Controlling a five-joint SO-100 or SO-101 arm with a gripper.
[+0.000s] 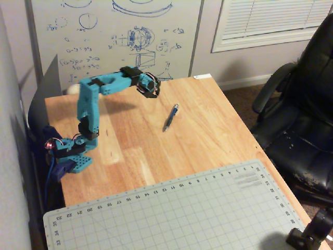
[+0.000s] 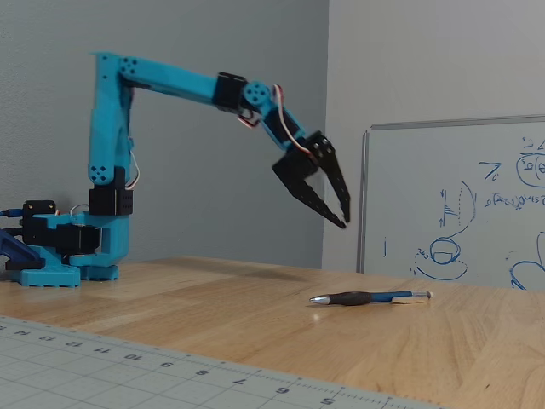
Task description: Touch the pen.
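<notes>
On the wooden tabletop (image 1: 208, 120) the pen (image 1: 170, 117) lies flat near the middle, well apart from everything else; in a fixed view it runs diagonally, and in the low fixed view (image 2: 371, 298) it lies lengthwise with its silvery end to the left. High above it hangs the black hand (image 2: 344, 217) of the blue arm (image 2: 106, 128), its two fingers slightly apart at the tips and holding nothing, clear of both the pen and the wood. The arm's base (image 1: 73, 156) sits at the tabletop's left edge in the high fixed view. A grey-green cutting mat (image 1: 171, 213) covers the near end, its border printed with ruler numbers, 7 to 17 and 33 to 35 among those that can be read. A whiteboard (image 1: 114, 36) stands behind the tabletop, covered in blue sketches and formulas too small to read. To the right are a black office chair (image 1: 302, 114) and a window blind (image 1: 270, 18); the walls are grey.
</notes>
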